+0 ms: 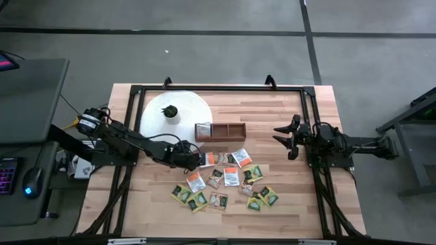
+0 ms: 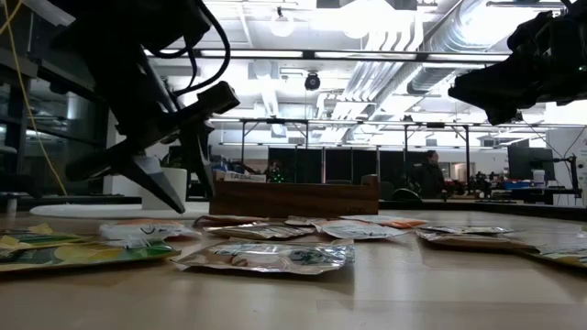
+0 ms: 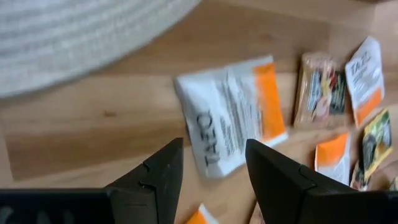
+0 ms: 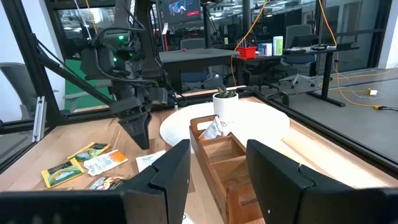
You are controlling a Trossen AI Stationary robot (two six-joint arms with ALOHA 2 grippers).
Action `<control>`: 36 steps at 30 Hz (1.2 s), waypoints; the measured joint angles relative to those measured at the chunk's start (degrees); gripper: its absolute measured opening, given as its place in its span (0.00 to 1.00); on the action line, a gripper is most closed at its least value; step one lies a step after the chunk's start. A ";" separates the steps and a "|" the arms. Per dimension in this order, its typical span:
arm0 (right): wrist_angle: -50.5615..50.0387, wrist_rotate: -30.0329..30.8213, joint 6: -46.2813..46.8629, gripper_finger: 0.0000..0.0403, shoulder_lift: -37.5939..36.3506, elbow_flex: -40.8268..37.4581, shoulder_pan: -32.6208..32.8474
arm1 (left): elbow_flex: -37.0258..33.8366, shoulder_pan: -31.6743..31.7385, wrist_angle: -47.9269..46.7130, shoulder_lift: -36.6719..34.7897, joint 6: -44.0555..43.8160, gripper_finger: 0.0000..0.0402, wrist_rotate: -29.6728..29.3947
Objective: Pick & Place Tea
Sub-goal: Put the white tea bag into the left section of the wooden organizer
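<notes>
- Sachets of tea (image 1: 225,182) lie scattered flat on the wooden table (image 1: 300,204), just in front of the long wooden box (image 1: 220,131); one sachet (image 4: 213,129) already stands in the box's end compartment nearest the white disc (image 1: 178,114).
- The left gripper (image 1: 194,158) hangs low just in front of that same end of the box, fingers spread and empty, its tips poised over an orange-and-white sachet (image 3: 233,115) that lies a little apart from the rest of the pile.
- The right gripper (image 1: 285,137) waits raised, well off the far end of the box, fingers parted and holding nothing.
- Step in hand, as I judge it: picking that sachet off the table.
- To do it well:
  - centre the fingers over one edge or corner of the packet, not its flat middle, since it lies flush on the wood;
  - come down until the tips touch the table, then close so one finger slides under or pinches the crinkled rim;
  - stay clear of the neighbouring brownish sachet (image 3: 321,90);
  - lift straight before swinging toward the box, so the packet does not slip or drag.
</notes>
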 joint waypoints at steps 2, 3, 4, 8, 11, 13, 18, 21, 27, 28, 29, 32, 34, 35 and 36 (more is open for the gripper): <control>0.00 -0.01 0.00 0.38 0.00 -0.01 0.02 | 0.00 0.60 0.27 0.00 -0.02 0.43 -0.51; 0.00 -0.01 0.00 0.38 0.00 0.00 0.01 | 0.00 0.61 0.36 0.00 -0.02 0.43 -0.54; 0.00 -0.01 0.00 0.38 0.00 -0.01 -0.01 | 0.00 0.66 0.33 0.00 -0.02 0.43 -0.59; 0.00 -0.01 0.00 0.38 0.00 0.00 0.01 | 0.00 1.03 0.79 0.71 -0.36 0.43 -0.29; 0.00 0.00 0.00 0.38 0.00 0.01 -0.01 | -0.09 0.91 0.97 1.93 -2.09 0.43 0.46; 0.00 -0.01 0.00 0.38 0.00 0.01 0.00 | -0.04 0.88 1.84 2.87 -2.59 0.43 0.71; 0.00 -0.01 0.00 0.38 0.02 0.01 0.02 | 0.02 0.88 2.42 3.70 -3.44 0.43 0.67; -0.01 -0.01 0.00 0.38 0.02 0.00 0.01 | 0.02 0.88 2.83 3.78 -3.65 0.43 0.04; 0.00 -0.01 0.00 0.38 0.02 -0.01 -0.01 | 0.07 1.62 4.74 5.03 -3.68 0.43 -0.50; -0.02 -0.01 0.00 0.38 0.02 0.01 0.01 | 0.07 1.62 5.47 5.37 -3.66 0.43 -0.77; -0.02 -0.01 0.00 0.38 0.02 0.00 0.02 | 0.06 1.62 6.11 5.46 -3.65 0.43 -0.80; 0.02 -0.01 0.00 0.38 0.02 0.01 0.01 | 0.07 1.62 7.10 5.63 -3.57 0.43 -0.80; -0.02 -0.01 0.00 0.38 0.02 0.01 0.00 | 0.15 1.62 7.22 6.79 -2.95 0.43 -1.00; 0.00 -0.01 0.00 0.38 0.02 -0.01 0.02 | 0.22 1.61 7.24 7.19 -2.65 0.43 -1.30; -0.02 -0.01 0.00 0.38 0.02 -0.01 0.00 | 0.25 1.58 7.19 7.33 -2.20 0.43 -1.52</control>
